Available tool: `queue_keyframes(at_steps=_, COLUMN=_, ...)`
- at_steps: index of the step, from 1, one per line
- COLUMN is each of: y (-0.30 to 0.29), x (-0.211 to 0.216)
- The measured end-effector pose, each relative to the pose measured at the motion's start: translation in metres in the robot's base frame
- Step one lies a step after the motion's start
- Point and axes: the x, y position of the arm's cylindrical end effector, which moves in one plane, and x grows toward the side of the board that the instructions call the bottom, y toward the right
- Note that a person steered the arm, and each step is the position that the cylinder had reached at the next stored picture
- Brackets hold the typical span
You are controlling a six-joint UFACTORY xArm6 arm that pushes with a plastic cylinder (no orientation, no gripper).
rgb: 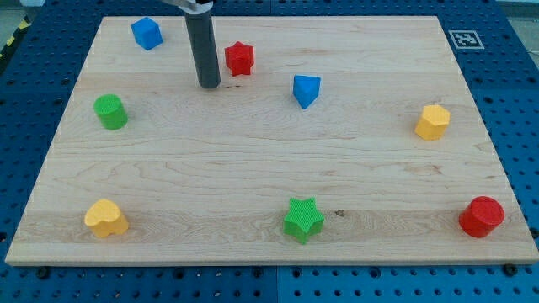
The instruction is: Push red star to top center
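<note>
Gripper there is none on this arm, so nothing is grasped or released; it ends in a dark rod, and my tip [209, 85] rests on the desk [269, 172] just to the view's left of the red star [240, 58] and a little lower, near it but apart.

By size, the wooden desk comes first, filling most of the view. Then the blocks: a red cylinder [482, 216] at the bottom right, a green star [303, 220] at bottom centre, a yellow heart [106, 219] at bottom left, a yellow hexagon [432, 122] at the right, a green cylinder [110, 111] at the left, a blue cube [146, 33] at top left, a blue triangular block [306, 90] near the middle.

The red star sits near the top edge, slightly left of centre. Likely risks: an off-centre push spins the star or slides it off the top edge, and too long a push carries it past centre.
</note>
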Motion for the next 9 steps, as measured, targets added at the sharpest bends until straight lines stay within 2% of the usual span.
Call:
queue_keyframes(at_steps=2, y=0.051, x=-0.028)
queue_keyframes(at_steps=3, y=0.074, x=-0.056)
queue_keyframes(at_steps=4, y=0.079, x=-0.063)
queue_keyframes(at_steps=5, y=0.05, x=-0.051)
queue_keyframes(at_steps=6, y=0.03, x=-0.08)
queue_keyframes(at_steps=7, y=0.062, x=-0.087)
queue_keyframes(at_steps=9, y=0.081, x=-0.094)
